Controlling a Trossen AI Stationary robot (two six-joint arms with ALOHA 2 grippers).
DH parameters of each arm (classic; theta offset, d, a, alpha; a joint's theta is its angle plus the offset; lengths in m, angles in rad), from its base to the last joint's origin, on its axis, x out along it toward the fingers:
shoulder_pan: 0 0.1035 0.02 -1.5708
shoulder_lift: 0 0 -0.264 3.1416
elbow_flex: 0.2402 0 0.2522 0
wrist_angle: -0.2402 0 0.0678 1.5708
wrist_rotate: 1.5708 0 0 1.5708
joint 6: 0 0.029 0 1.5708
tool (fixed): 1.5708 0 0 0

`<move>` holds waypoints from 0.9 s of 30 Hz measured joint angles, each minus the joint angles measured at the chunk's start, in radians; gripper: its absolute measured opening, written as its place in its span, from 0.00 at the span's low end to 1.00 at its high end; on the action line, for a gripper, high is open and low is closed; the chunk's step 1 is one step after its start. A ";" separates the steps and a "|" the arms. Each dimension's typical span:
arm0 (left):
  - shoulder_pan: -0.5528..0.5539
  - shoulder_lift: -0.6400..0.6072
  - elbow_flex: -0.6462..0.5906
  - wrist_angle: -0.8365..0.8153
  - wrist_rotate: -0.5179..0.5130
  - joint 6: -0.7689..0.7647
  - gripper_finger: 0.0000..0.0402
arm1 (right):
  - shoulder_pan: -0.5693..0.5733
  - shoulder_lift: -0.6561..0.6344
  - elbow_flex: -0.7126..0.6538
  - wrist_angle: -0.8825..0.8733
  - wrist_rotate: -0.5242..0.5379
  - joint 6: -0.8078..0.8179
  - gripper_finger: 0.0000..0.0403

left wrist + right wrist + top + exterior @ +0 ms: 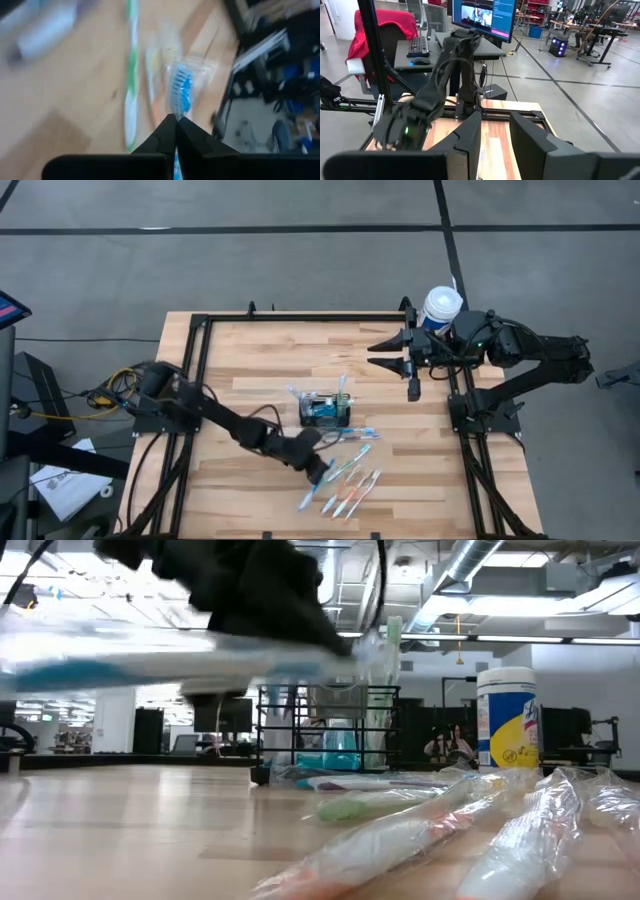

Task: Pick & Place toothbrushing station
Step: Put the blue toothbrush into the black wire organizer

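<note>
The table (260, 350) was a slab of pale wooden planks edged by a black metal frame. Near its middle stood the toothbrushing station (326, 411), a small rectangular caddy of black wire mesh, upright, with something blue inside and a few thin stems rising from it. From the low view its open mesh walls (328, 728) showed as thin vertical bars.

Between the caddy and the table's near edge lay several toothbrushes (352, 483) in clear crinkled wrappers, slender and fanned out at a slant, with green, orange and blue in them. In the low view the wrappers (420, 830) looked glossy and creased.

The left claw (322, 471) was low over this scatter, at its left end. Its fingers (170, 131) were pressed together to a point, pinched on a wrapped blue toothbrush (181, 92) whose bristled head showed just beyond the tips. A green-and-white brush (131, 95) lay beside it on the wood.

The right claw (383, 352) hung at the far right part of the table, well apart from the caddy, with its two dark fingers (469, 140) parted and nothing between them. Just behind it, at the frame's far right corner, stood a white cylindrical tub (440, 308) with a yellow-and-blue label.

Bare wood lay open to the left of the caddy and along the far edge.
</note>
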 joint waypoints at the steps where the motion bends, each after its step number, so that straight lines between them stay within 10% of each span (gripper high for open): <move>1: -0.004 -0.029 0.000 -0.002 -0.035 0.018 0.00 | 0.000 0.000 0.000 0.000 0.000 -0.004 0.23; 17: -0.108 -0.454 0.002 0.022 -0.970 0.832 0.00 | 0.000 0.000 0.000 0.027 0.000 -0.023 0.23; 27: -0.033 -0.404 -0.064 0.136 -1.051 0.931 0.00 | 0.000 0.000 0.000 0.024 -0.001 -0.004 0.23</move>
